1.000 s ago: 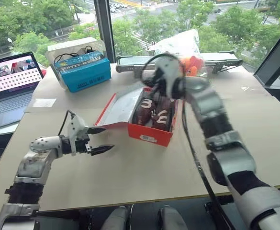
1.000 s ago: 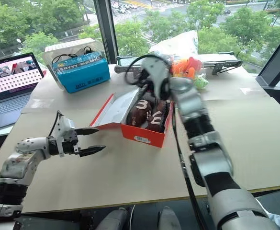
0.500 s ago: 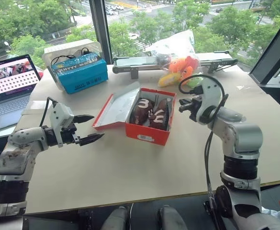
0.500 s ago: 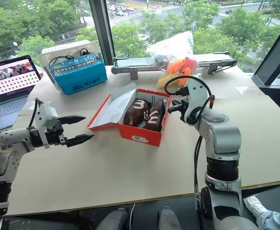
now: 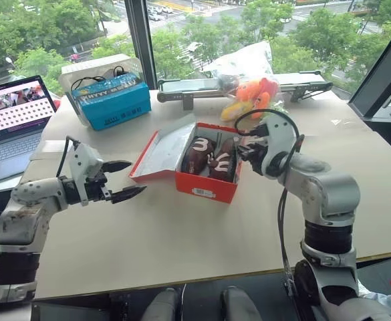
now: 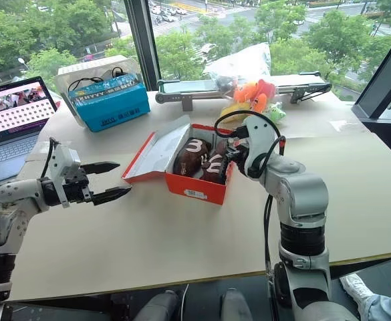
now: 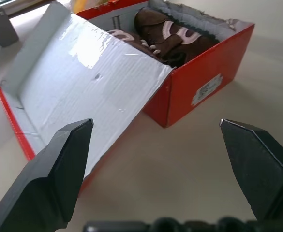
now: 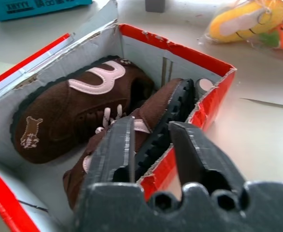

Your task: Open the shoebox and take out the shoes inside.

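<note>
Two small dark brown shoes (image 5: 210, 158) with white curvy marks lie side by side in the red cardboard shoebox (image 5: 208, 184), which sits open in the middle of the big tan table (image 5: 182, 247). The box's lid (image 5: 163, 152) is flipped back toward the robot's left, and its pale grey inside faces up. A little white label is on the red end nearest the robot.

The right gripper (image 8: 151, 140) is at the box's right wall. Its two black fingers (image 8: 116, 145) are a little way apart, one over the shoe on that side and one by the red wall. I cannot tell if they touch the shoe.

The left gripper (image 5: 125, 180) hangs over the table just to the left of the lid, touching nothing. Its fingers are spread wide.

Behind the box are orange and yellow plush toys (image 5: 252, 97). A blue box with black cables (image 5: 111, 99) is at the back left, next to an open laptop (image 5: 11, 120).
</note>
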You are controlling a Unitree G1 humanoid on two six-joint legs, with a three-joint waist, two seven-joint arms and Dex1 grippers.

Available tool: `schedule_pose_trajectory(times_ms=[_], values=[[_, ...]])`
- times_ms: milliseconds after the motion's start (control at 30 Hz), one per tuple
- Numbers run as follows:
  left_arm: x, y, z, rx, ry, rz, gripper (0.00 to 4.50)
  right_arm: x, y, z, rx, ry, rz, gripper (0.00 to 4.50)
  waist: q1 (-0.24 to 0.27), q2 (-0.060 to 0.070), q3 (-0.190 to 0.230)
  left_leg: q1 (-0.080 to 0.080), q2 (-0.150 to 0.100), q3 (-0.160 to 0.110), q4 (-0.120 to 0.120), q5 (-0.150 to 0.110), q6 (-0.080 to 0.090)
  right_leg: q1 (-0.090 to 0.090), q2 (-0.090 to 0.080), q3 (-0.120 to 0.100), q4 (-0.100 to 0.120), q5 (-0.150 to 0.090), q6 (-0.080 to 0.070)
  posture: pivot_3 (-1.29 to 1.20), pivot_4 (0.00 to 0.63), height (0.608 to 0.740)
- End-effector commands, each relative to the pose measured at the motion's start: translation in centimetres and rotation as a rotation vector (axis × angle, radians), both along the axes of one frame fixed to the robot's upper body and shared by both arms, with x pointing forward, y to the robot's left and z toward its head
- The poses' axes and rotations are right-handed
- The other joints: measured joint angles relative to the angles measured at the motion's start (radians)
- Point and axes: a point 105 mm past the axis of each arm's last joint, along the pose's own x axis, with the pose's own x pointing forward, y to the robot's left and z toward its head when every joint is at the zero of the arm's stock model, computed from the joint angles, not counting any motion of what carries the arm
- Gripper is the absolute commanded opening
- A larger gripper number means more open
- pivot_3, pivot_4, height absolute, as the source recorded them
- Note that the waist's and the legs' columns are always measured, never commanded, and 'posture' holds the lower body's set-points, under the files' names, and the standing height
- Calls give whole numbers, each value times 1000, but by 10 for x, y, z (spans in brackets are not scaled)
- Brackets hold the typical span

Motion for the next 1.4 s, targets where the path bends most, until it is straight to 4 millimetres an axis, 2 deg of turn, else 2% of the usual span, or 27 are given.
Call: schedule_pose_trajectory(times_ms=[33, 67, 167, 333, 467, 600, 633, 733, 867, 933, 1033, 1200, 1400], values=[[-6, 3, 17, -3, -30, -10, 4500, -6, 8, 25, -13, -91, 57, 3111, 0, 0, 0, 0, 0, 0, 0, 0, 0, 0, 0, 0, 0, 0, 0, 0, 150, 740], [-6, 3, 18, -3, -31, -9, 4500, -6, 9, 26, -19, -93, 64, 3551, 1, 0, 0, 0, 0, 0, 0, 0, 0, 0, 0, 0, 0, 0, 0, 0, 150, 740], [-5, 3, 21, -2, -35, -12, 4500, -5, 10, 32, -50, -110, 89, 4471, 1, 0, 0, 0, 0, 1, 0, 0, 0, 0, 0, 0, 0, 0, 0, 0, 150, 740], [-3, 1, 22, 1, -44, -16, 4500, 4, 13, 38, -114, -90, 121, 4490, 1, 0, 0, 0, 1, 1, 0, 0, 0, 0, 0, 0, -1, 0, 0, 0, 150, 740], [-1, -3, 20, 6, -39, -31, 4500, 26, 20, 50, -3, -24, 44, 4490, -4, 0, 0, 0, 3, 3, 0, 0, 0, 0, 1, 1, -2, 1, 0, 0, 150, 740], [-1, -8, 17, 2, -35, -44, 4500, 35, 30, 58, 84, 28, -1, 4490, -1, 0, 0, 0, 5, 4, -1, 0, 0, -1, 4, 1, -2, 2, -3, 0, 150, 740], [-1, -9, 16, 0, -33, -46, 4500, 36, 32, 57, 109, 45, -14, 4490, 0, 0, 0, 0, 5, 4, -1, 0, 1, -2, 4, 1, -2, 5, -7, 0, 150, 740], [-2, -12, 14, -8, -30, -50, 4500, 38, 33, 45, 137, 94, -67, 4490, 4, 0, 0, 0, 5, 4, -2, 2, 3, -2, 5, 2, -2, 7, -10, 0, 150, 740], [-3, -14, 14, -17, -28, -52, 4500, 40, 29, 15, 104, 161, -136, 4490, 4, 0, 0, -1, 5, 5, -2, 1, 2, -2, 5, 2, -3, 7, -10, 0, 150, 740], [-4, -15, 14, -21, -28, -54, 4500, 40, 29, 0, 77, 191, -141, 4490, 3, 0, 0, 0, 5, 5, -2, 0, 0, -2, 5, 2, -3, 7, -10, 0, 150, 740], [-4, -17, 14, -23, -29, -55, 4500, 39, 31, -9, 55, 207, -133, 4490, 0, 0, 0, 0, 5, 5, -1, 1, 1, -2, 5, 2, -2, 7, -10, 0, 150, 740], [-5, -19, 15, -34, -36, -55, 4500, 41, 33, -47, -3, 279, -139, 4490, -3, 0, 0, 1, 7, 6, -1, 2, 3, -1, 7, 2, -2, 4, -5, 0, 150, 740], [-4, -19, 15, -39, -36, -53, 4500, 45, 43, -61, -8, 313, -112, 4490, -2, -1, 0, 3, 7, 6, -1, 1, 2, 1, 7, 2, -3, 4, -5, 0, 150, 740]])
